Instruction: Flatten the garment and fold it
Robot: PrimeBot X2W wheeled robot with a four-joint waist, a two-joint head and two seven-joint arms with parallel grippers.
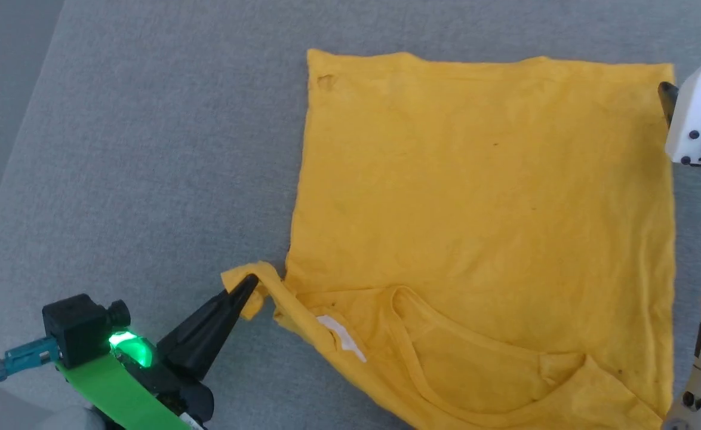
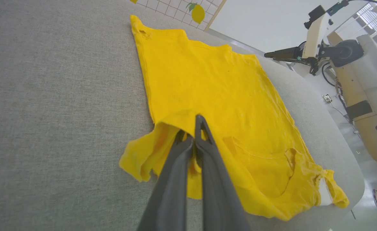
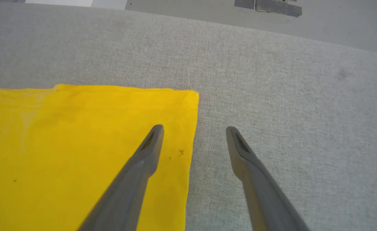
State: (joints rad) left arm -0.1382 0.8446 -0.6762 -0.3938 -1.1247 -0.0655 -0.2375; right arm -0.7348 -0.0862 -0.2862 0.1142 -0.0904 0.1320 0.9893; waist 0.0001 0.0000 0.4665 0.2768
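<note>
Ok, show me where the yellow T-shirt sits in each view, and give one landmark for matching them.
Head view: the T-shirt fills the middle and right, collar toward the bottom edge.
Left wrist view: the T-shirt runs from top centre down to the lower right.
Right wrist view: the T-shirt covers the lower left.
Shared landmark: the hem corner at the far right, also at and.

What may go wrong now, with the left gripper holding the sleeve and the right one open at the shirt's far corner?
1. The left gripper pinches only the sleeve; a pull may drag the garment and wrinkle its flat body.
2. The right gripper stands open astride the side edge near the hem corner; closing there may catch only one layer, or slip off.
</note>
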